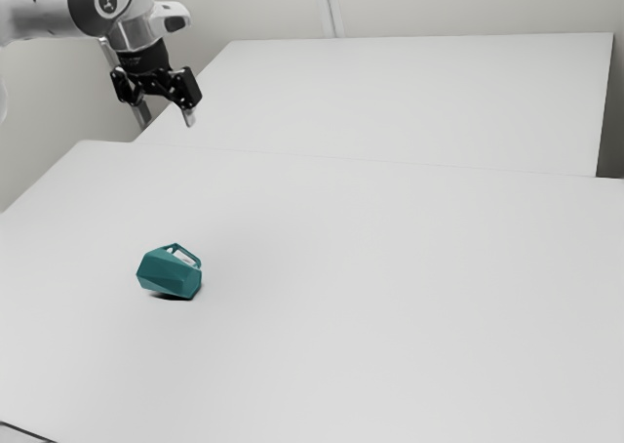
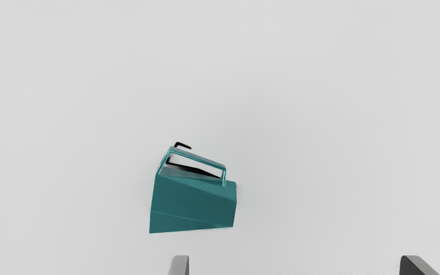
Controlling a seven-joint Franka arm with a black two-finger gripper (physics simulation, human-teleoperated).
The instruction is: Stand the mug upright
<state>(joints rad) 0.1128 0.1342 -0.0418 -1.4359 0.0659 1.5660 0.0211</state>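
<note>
One broad, pale worktop (image 1: 390, 316) spreads across the exterior view, with another pale surface (image 1: 409, 101) beyond it. The white arm (image 1: 44, 9) enters at the exterior view's upper left, ending in the black tool (image 1: 164, 111), which hangs raised and well apart from the mug. Its state is wide: in the wrist view the two fingers (image 2: 180, 266) stand far from each other, with bare space between their tips. The teal, faceted mug (image 1: 170, 276) lies on its side on the worktop, toward the exterior view's left. One end of its body is wider than the other. Smallest is its angular handle (image 2: 199, 157), raised along the mug's upper side, with a dark shadow (image 2: 195, 168) seen through the loop.
</note>
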